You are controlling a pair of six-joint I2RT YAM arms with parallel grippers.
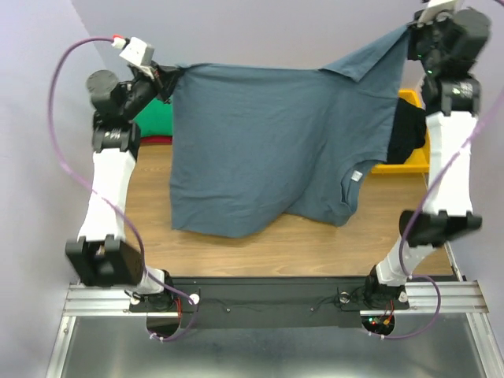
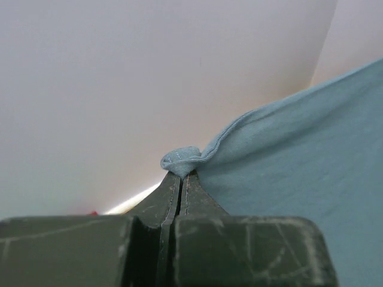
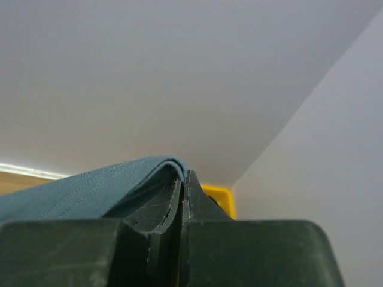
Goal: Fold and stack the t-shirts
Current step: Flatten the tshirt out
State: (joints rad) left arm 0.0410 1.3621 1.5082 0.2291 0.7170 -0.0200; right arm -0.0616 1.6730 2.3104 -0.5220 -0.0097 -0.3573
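Note:
A slate blue-grey t-shirt hangs spread in the air between both arms, its lower edge above the wooden table. My left gripper is shut on its left corner; the left wrist view shows a bunched cloth tip pinched between the closed jaws. My right gripper is shut on the shirt's right edge; the right wrist view shows the cloth folded over the closed jaws. A green t-shirt lies at the back left. A black t-shirt lies in the yellow bin. Some red cloth shows under the green t-shirt.
A yellow plastic bin stands at the table's right edge, also seen in the right wrist view. The wooden table shows bare below the hanging shirt. White walls close the back and sides.

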